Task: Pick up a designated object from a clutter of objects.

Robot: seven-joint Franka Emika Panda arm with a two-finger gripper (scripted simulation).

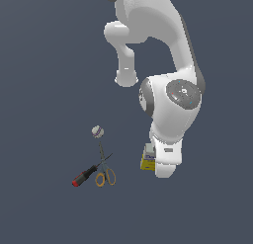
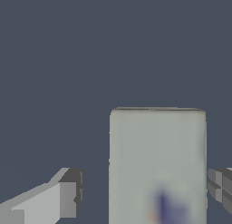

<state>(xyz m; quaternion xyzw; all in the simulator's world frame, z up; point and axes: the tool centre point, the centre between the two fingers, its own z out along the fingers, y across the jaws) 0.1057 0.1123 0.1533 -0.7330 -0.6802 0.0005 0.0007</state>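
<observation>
We see the carton [image 2: 157, 166] lying between our two fingers [image 2: 68, 198] in the wrist view. It shows a pale grey-white face with straight edges and a smudge of blue lettering near the frame's edge, too blurred for us to read. One finger stands off the carton's side with a clear gap of floor between pad and box; the other finger sits just beside the opposite side, and we cannot tell whether it touches. So our gripper [image 2: 145, 191] is spread wide around the carton, not yet clamped on it.

In the exterior view the carton [image 1: 147, 158] peeks out from beside our hand, showing a white-grey upper part and a yellow lower part. Most of it is hidden behind the arm's wrist [image 1: 165, 159], and the fingers themselves are not visible there.

Well apart from our fingers, toward the exterior view's left, lie the rest of the clutter: the small white ball [image 1: 98, 132], the orange-handled scissors [image 1: 105, 169] just beside it, and the red-and-black screwdriver [image 1: 85, 176], whose tip meets the scissors.
</observation>
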